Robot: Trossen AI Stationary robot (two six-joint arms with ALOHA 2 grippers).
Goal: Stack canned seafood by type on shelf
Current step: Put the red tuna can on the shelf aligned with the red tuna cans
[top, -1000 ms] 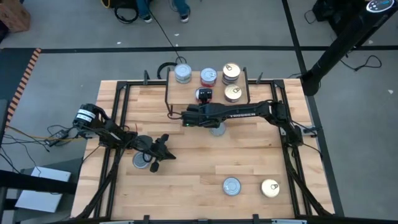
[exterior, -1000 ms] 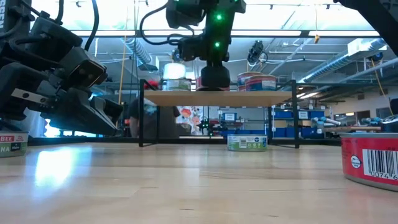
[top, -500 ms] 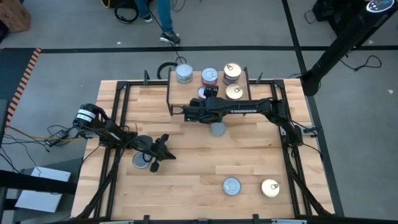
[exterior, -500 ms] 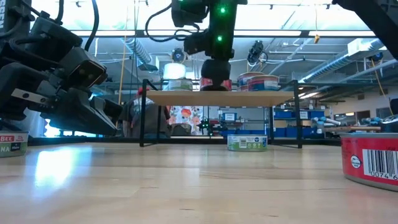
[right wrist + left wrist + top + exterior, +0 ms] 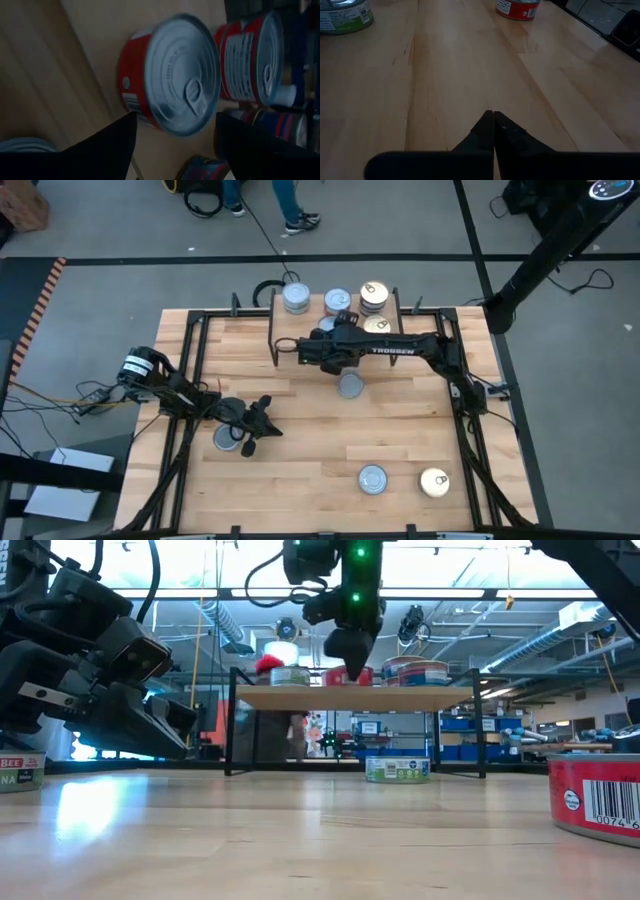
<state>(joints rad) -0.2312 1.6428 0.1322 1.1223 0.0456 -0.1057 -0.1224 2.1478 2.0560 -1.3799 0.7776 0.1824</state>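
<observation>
The shelf (image 5: pixel 300 330) stands at the table's far edge and also shows in the low view (image 5: pixel 400 697). On it stand a silver-blue tin (image 5: pixel 294 298), a red tin (image 5: pixel 337 302), gold tins (image 5: pixel 372 296) and a red tin with a silver pull-tab top (image 5: pixel 170 75) near the front. My right gripper (image 5: pixel 328 332) hangs open just above that tin. Its fingers (image 5: pixel 105 145) stand on either side of the tin, apart from it. In the low view the right gripper (image 5: pixel 352 668) points down over the shelf. My left gripper (image 5: pixel 493 120) is shut and empty, low over the table's left part (image 5: pixel 270 430).
A silver tin (image 5: pixel 350 387) stands on the table in front of the shelf. A silver-blue tin (image 5: pixel 372 478) and a gold tin (image 5: pixel 434 482) stand near the front right. Another tin (image 5: pixel 228 438) sits beside my left arm. A person's legs (image 5: pixel 290 200) show beyond the table.
My right gripper has gone toward the table's far edge over the shelf and has risen. The red tin it carried now stands on the shelf board. A person has walked past behind the table.
</observation>
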